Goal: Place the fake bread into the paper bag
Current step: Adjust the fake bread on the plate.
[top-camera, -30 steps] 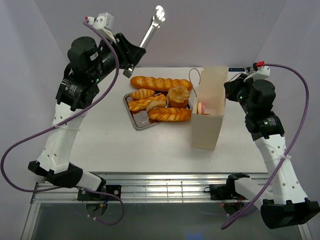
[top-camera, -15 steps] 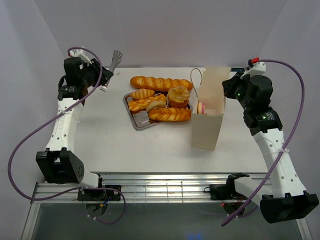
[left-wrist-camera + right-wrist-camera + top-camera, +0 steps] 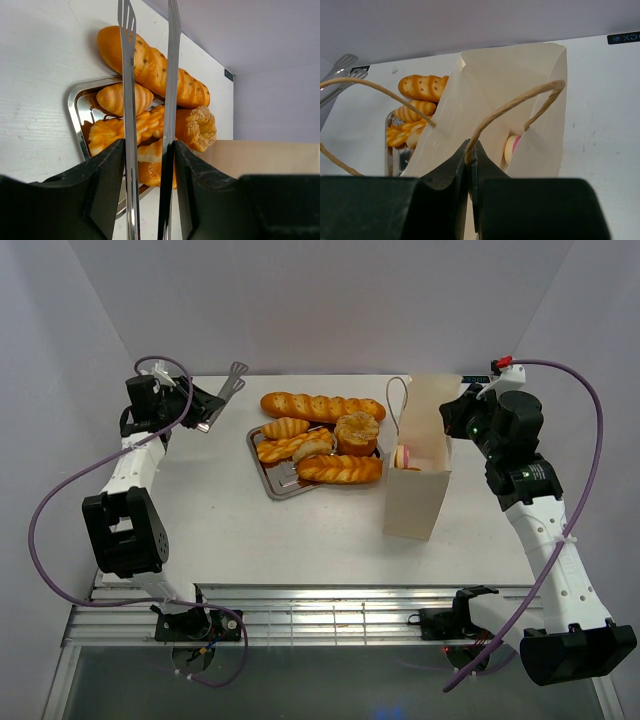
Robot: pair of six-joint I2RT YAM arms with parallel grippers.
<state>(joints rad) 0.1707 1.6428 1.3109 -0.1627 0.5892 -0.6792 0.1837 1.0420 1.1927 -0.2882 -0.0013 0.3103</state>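
Note:
The fake bread [image 3: 322,407] lies at the back middle: a long baguette behind a silver tray [image 3: 277,490] and twisted loaves and a round bun [image 3: 357,432] on it. A pink-iced donut [image 3: 404,456] shows inside the paper bag [image 3: 417,490], which stands upright just right of the tray. My left gripper [image 3: 148,150] is half open around metal tongs [image 3: 129,100], whose tips point at the bread from the back left [image 3: 225,392]. My right gripper [image 3: 470,150] is shut on the bag's string handle [image 3: 520,102], at the bag's far right corner.
The tray sits close against the bag's left side. The bag's other handle [image 3: 390,400] loops up over its left rim. White walls close in the table at the back and both sides. The arms' bases stand along the near edge.
My left arm has swung down and to the left, bringing the tongs from high over the baguette to low over the back left corner. The right gripper kept its hold on the handle.

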